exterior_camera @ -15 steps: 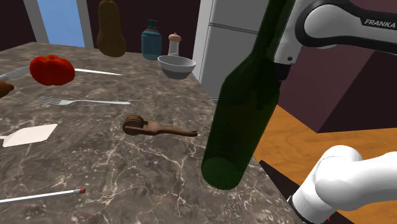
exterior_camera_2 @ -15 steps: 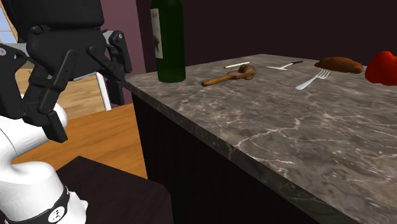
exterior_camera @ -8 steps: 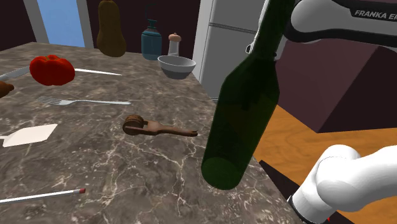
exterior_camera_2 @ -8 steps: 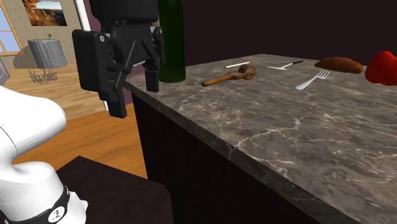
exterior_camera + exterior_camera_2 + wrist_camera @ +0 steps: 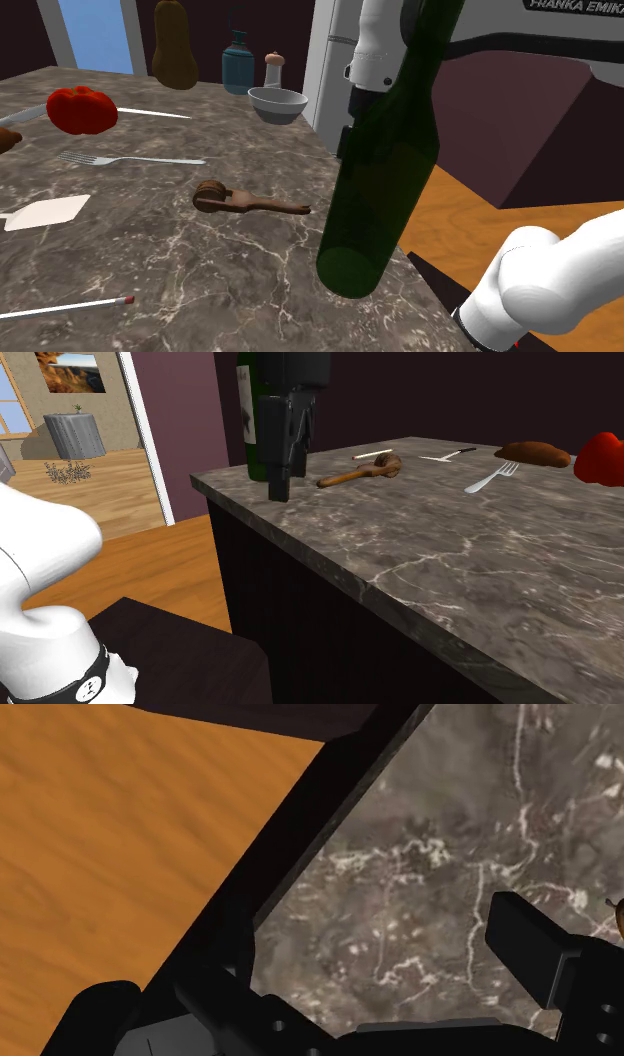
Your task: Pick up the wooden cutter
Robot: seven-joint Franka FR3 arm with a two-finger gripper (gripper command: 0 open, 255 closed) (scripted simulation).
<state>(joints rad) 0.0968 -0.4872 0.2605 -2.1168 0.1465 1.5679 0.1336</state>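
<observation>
On marble counter [image 5: 450, 572] | wooden cutter [image 5: 362, 472] beyond end effector [image 5: 278, 492], not touching | fingers [image 5: 530, 954] apart, nothing btwn

You see a dark grey marbled worktop [image 5: 200, 275] veined in white, a deep green glass bottle [image 5: 385, 180] (nearly black), and a brown wooden round-headed cutter [image 5: 245, 203].

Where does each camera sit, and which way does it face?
Shoulder view: beside the robot, looking down over the marbled counter, green bottle and wooden cutter; white arm lower right.
Second exterior view: low off the counter's corner, looking along it; black fingers before the bottle.
Wrist view: on the wrist, looking down at the counter's edge and orange floor; fingers apart.
Shared: both exterior views show bottle and cutter.
</observation>
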